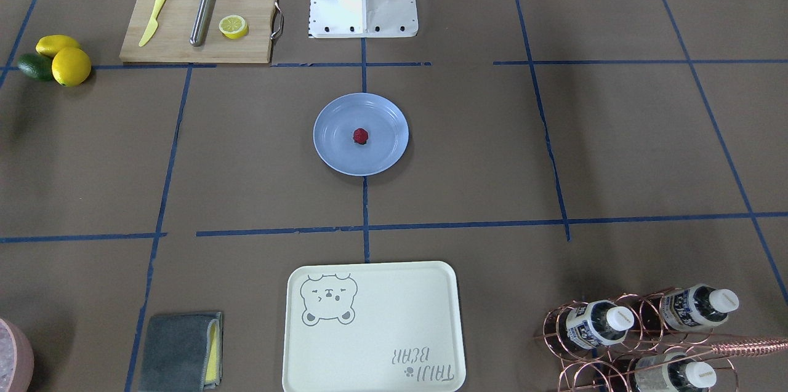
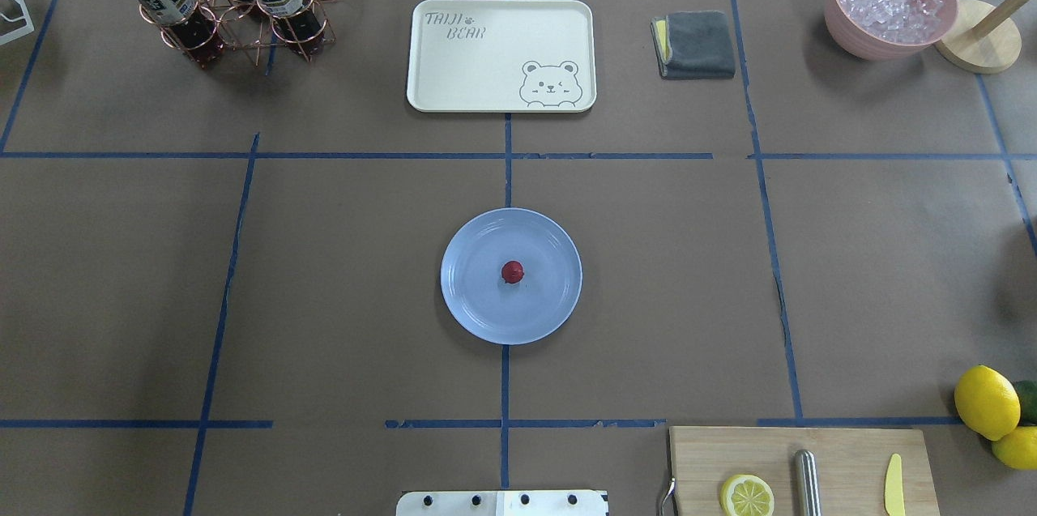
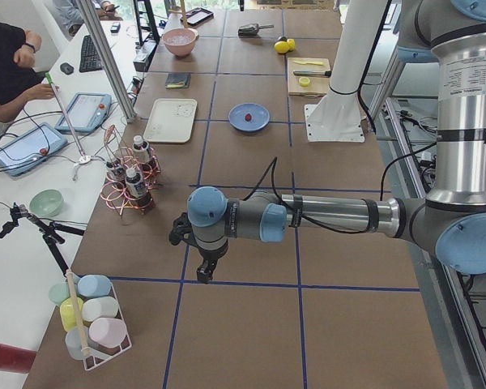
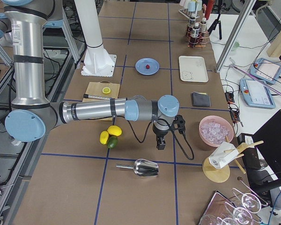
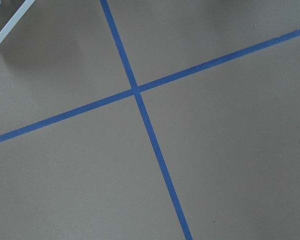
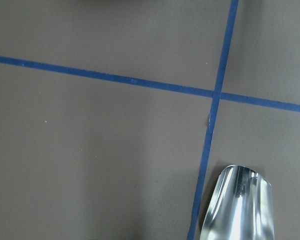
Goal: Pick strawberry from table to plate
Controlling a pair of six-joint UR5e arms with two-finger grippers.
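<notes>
The small dark-red strawberry (image 1: 361, 136) (image 2: 512, 272) lies near the middle of the round light-blue plate (image 1: 326, 152) (image 2: 470, 313), which rests at the centre of the brown taped table (image 1: 615, 146). Neither arm is near it. My left gripper (image 3: 204, 271) hangs well above the table far toward the left end, by the bottle rack. My right gripper (image 4: 160, 144) hangs over the table far toward the right end, near the lemons. Both show only in the side views, so I cannot tell whether they are open or shut. The wrist views show only paper, tape and a metal scoop.
A cream bear tray (image 2: 501, 54), grey cloth (image 2: 697, 44), bottle rack (image 2: 219, 6) and pink ice bowl (image 2: 889, 2) line the far side. The cutting board (image 2: 798, 467) with a lemon half, and lemons (image 2: 987, 402), sit near right. A metal scoop (image 6: 240, 205) lies under the right wrist.
</notes>
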